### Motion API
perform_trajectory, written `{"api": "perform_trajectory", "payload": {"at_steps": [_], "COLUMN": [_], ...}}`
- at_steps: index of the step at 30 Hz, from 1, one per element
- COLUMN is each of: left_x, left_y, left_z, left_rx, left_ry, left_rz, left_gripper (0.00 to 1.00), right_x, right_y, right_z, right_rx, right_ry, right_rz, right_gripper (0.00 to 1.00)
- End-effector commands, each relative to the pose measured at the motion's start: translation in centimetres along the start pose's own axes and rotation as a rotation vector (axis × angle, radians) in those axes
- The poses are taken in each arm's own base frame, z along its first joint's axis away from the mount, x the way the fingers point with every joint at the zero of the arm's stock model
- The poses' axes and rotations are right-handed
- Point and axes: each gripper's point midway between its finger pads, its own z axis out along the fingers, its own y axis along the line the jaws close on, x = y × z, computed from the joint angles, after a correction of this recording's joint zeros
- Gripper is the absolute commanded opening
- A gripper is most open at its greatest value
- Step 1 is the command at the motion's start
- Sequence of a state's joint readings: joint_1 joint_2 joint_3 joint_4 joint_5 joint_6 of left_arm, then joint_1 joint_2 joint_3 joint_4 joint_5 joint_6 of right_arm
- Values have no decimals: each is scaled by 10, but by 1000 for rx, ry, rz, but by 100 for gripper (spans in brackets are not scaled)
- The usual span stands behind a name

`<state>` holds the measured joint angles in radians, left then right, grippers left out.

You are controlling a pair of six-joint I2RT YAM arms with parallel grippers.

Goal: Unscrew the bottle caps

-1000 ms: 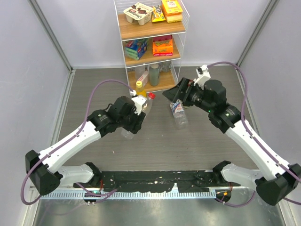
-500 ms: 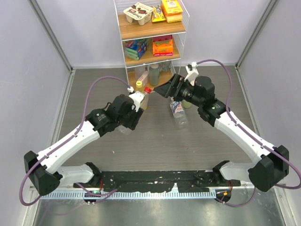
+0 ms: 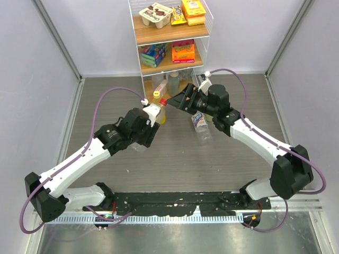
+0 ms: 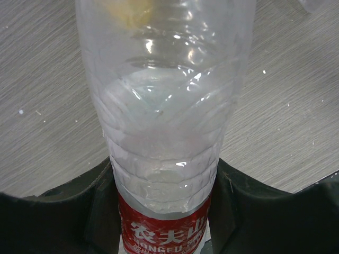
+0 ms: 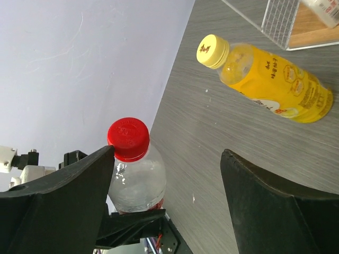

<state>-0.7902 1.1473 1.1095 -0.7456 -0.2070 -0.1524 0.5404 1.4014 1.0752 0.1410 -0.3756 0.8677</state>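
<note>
Red cap (image 5: 127, 138): on its bottle, seated on the neck, not yet unscrewed as far as I can see.
Red-label bottle (image 4: 164, 159): clear, partly filled with water, lifted off the table and tilted with its cap end toward the rack.
Left pincer (image 4: 164, 217): clamped narrow around the bottle's body at the label, one finger on each side. I judge this a firm brace for the twist.
Right pincer (image 5: 168, 159): jaws wide and holding nothing. The red cap sits just beside one fingertip, off-centre in the gap, and I cannot tell whether it touches.
Yellow cap (image 5: 212, 51): in place on the juice bottle (image 5: 275, 84), which stands on the table just in front of the rack, untouched.
Blue-white label bottle (image 3: 201, 127): on the table (image 3: 238, 159) under my right arm. Its cap is hidden from me.
Rack (image 3: 169, 37): at the far edge, stocked with goods, not part of the job.
Progress: early by my reckoning. No cap shows as removed, the first is only being lined up, and all three remain.
</note>
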Motion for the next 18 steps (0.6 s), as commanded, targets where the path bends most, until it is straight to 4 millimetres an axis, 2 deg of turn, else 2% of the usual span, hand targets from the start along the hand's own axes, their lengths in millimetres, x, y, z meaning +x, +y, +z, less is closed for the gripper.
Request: {"api": "perform_trajectory", "payload": {"at_steps": [1,4,9,14,18], "left_x": [-6,-5,-3,-2,0], "left_y": [-1,-2,-3,-5,-8], "left_z": [0,1,4,6,7], "left_rx": [-1,3,8,18,24], "left_ry": [-27,-24,-14,-7,-2], "left_rz": [-11,-8,-8,-8,-9], "left_gripper": [0,0,0,0,0], "right_x": [-17,-15,-11,-5,-6], "right_y": [49,50,57,59,58], "right_z": [3,8,17,20,19], "right_rx": [-159,-172,-205,-211,-206], "right_ry": [-38,-31,-9,0,-4], "right_rz": [-25,-15,-6,1,8], "right_gripper": [85,82,73,60,53]}}
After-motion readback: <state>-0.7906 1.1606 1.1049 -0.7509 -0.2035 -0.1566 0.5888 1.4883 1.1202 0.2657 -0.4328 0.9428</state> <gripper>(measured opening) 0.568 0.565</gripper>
